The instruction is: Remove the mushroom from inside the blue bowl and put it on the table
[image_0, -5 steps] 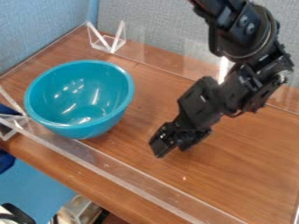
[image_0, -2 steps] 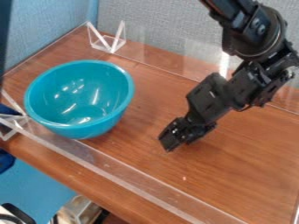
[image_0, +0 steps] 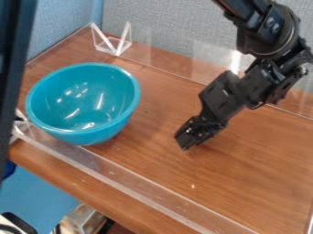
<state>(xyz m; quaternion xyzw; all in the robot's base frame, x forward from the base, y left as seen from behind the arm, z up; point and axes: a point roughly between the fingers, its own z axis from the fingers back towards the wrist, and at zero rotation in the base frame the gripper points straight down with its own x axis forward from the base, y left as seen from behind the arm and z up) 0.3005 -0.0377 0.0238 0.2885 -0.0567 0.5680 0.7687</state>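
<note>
Camera view: the blue bowl point(image_0: 80, 103) sits at the left of the table point(image_0: 146, 160) — glossy inside, no mushroom visible in it. The black gripper point(image_0: 191, 137) is low over the wood, well to the bowl's right — whether its jaws are apart, I cannot tell.

A glossy turquoise-blue is shown by the blue bowl point(image_0: 80, 103), plain and unpatterned, with pale highlights inside. The table point(image_0: 146, 151) is coloured reddish-brown with wood grain, edged by clear acrylic walls point(image_0: 116, 180). The gripper point(image_0: 192, 133) appears black throughout, though detail is blurred.
</note>
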